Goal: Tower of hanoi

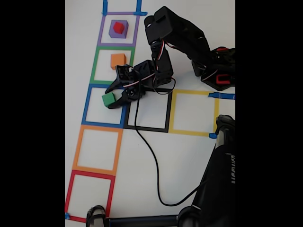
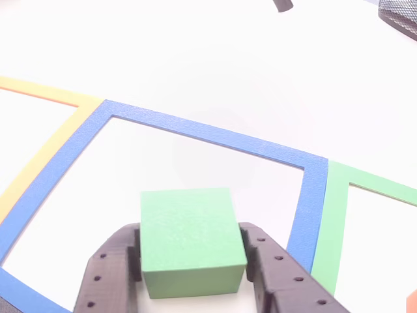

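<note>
The green cube (image 1: pixel 108 99) sits in the blue tape square (image 1: pixel 88 101), low at the table. My gripper (image 1: pixel 111 98) reaches in from the right and is shut on it. In the other view, the black fingers (image 2: pixel 111 267) press both side faces of the green cube (image 2: pixel 189 238), between the tips of my gripper (image 2: pixel 190 241). The orange cube (image 1: pixel 118 60) stands alone in the green tape square (image 1: pixel 96 66). The tiny red cube (image 1: pixel 119 27) rests on top of the purple cube (image 1: pixel 113 31) inside the purple tape square.
Below the blue square lie orange (image 1: pixel 77 151) and red (image 1: pixel 69 194) tape squares; black (image 1: pixel 168 113) and yellow (image 1: pixel 194 131) ones lie to its right. A black cable (image 1: pixel 149 151) loops across the table. A black stand (image 1: pixel 220 175) rises at lower right, and the arm's base (image 1: pixel 218 71) sits at right.
</note>
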`<state>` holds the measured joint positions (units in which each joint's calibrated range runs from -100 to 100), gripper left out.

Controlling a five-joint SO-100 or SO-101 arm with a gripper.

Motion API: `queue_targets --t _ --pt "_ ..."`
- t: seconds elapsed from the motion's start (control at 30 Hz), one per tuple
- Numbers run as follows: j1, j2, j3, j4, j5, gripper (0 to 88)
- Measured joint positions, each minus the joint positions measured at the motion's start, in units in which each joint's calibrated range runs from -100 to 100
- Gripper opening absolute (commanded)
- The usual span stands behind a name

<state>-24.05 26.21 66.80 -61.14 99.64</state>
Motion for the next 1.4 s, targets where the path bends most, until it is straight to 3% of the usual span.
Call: queue_targets --t 0.43,0.67,1.07,1.33,1.4 --pt "-1.17 -4.39 3.9 1.53 0.0 8.2" --pt "-1.29 -20.6 5.58 15.32 0.0 7.7" --pt "4.92 -54.62 1.59 58.04 0.36 7.2" --pt "11.0 -72.18 -23.02 106.01 0.18 7.1" --pt "11.7 -72.18 -33.91 118.34 -2.34 7.0"
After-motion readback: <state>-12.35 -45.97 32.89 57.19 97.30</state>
